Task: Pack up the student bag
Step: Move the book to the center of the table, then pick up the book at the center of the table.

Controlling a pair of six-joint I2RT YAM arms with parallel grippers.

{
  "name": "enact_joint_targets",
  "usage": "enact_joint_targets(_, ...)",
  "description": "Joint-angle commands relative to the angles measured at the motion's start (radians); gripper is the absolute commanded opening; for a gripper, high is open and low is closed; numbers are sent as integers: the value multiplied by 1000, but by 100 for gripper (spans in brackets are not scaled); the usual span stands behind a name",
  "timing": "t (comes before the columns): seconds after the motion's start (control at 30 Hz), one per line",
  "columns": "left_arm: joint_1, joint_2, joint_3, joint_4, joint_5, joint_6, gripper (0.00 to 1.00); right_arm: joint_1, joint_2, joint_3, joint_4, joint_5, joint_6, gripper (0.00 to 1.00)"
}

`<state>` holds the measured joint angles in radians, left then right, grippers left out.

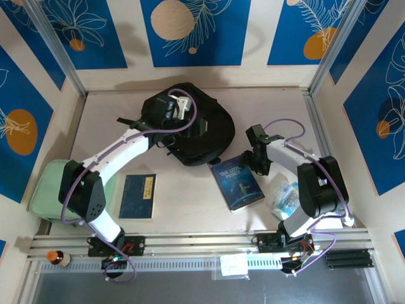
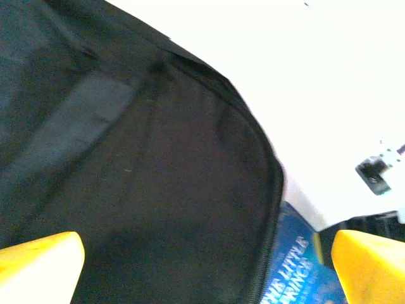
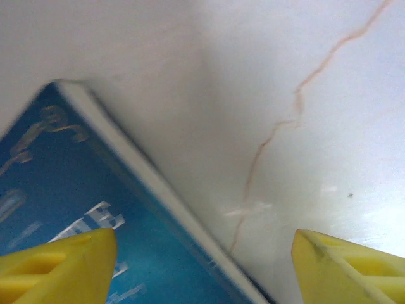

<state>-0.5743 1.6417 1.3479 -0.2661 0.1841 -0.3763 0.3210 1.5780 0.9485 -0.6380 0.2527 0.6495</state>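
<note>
Blue leaf-patterned panels are seen enclosing a pale table (image 1: 190, 206). Toward 12 o'clock of the table's centre, the student bag (image 1: 202, 136) is shown lying slack on its side. Its zip-edged rim is visible in the left wrist view, but whether the main compartment has been opened cannot be told.

The left gripper (image 1: 169, 109) is held over the bag's middle, fingers wide apart and nothing clamped between them. Just beside the bag, at its 4 o'clock, a blue book (image 1: 237, 183) lies flat on the table. The right gripper (image 1: 259, 166) is poised at that book's 1 o'clock corner. Its fingers are spread, one over the cover and one over bare table, and nothing is gripped.

A darker book (image 1: 138, 196) at 7 o'clock, a mint-green case (image 1: 47, 190) at 8 o'clock and a clear packet (image 1: 285, 199) at 4 o'clock all lie outside the bag.

No item is seen packed, so the task is judged to be at an early stage. The blue book appears to be the first pick-up, and everything else is left to be loaded.
</note>
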Motion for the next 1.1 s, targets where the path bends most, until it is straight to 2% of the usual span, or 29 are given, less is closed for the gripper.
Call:
enact_joint_targets(0.0, -63, 37, 34, -50, 36, -103, 100, 13, -31, -6, 22, -78, -35, 74)
enact_joint_targets(0.23, -144, 80, 22, 18, 47, -220, 96, 4, 92, 34, -1, -82, -70, 71)
enact_joint_targets(0.47, -181, 114, 47, 25, 60, -241, 94, -55, 108, 27, -52, 29, 26, 65)
enact_joint_targets(0.7, -223, 194, 104, -2, 106, -248, 86, -221, 24, -88, 67, -113, 71, 56)
enact_joint_targets(0.97, -310, 346, 255, -173, 30, -260, 69, -265, -14, -111, 78, -171, 88, 45)
enact_joint_targets(1.07, -333, 397, 297, -226, -5, -275, 67, -276, -17, -135, 87, -212, 106, 44)
